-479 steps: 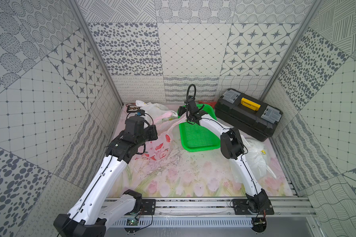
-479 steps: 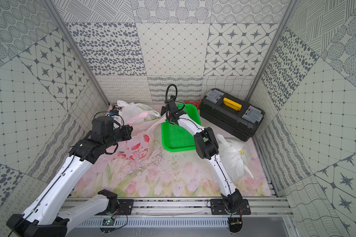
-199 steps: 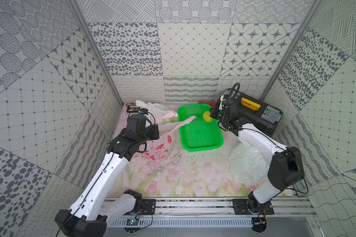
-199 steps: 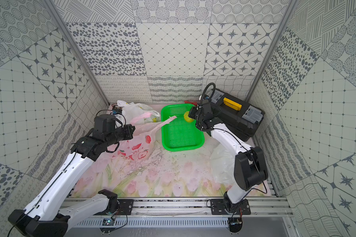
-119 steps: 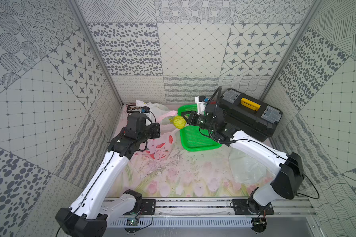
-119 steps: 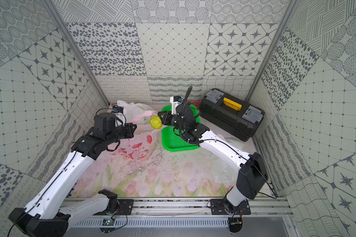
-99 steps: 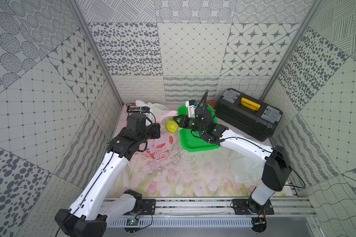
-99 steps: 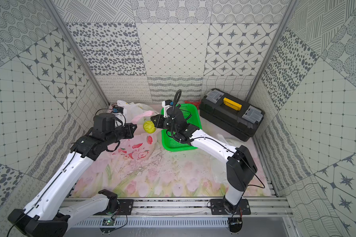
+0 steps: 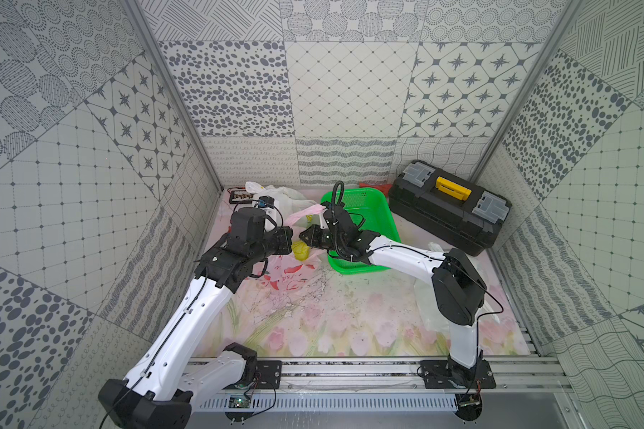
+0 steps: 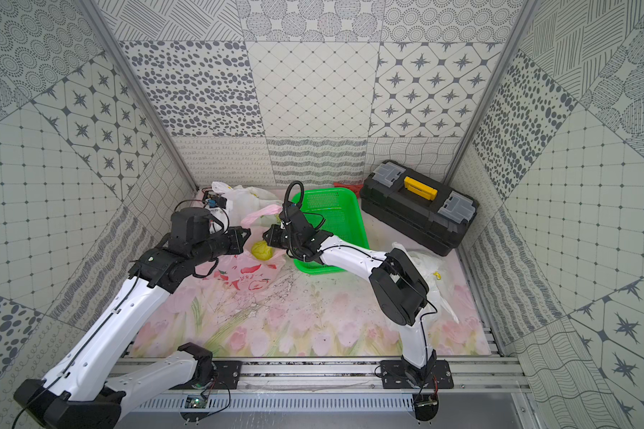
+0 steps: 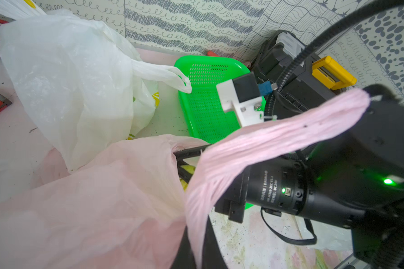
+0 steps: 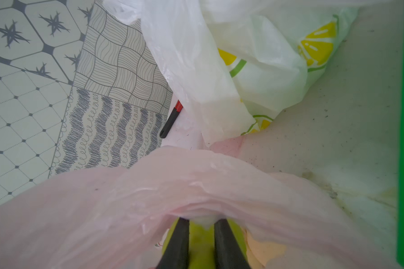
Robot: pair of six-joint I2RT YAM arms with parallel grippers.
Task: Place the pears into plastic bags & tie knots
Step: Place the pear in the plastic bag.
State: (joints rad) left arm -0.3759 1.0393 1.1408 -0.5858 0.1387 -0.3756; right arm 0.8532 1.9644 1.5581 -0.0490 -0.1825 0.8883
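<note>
Your right hand (image 9: 305,238), still gripping a pear (image 9: 301,252), has come from the basket (image 9: 387,219) to the mouth of the pink bag (image 9: 287,276). Your left hand (image 9: 289,241) stays clamped on that bag, so release next.

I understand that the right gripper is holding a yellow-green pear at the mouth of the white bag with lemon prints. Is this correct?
Only the bag is wrong: it is the pink bag with strawberry prints. The right gripper does hold the yellow-green pear at its mouth. The right wrist view shows the pink rim just over the pear, and both top views agree.
</note>
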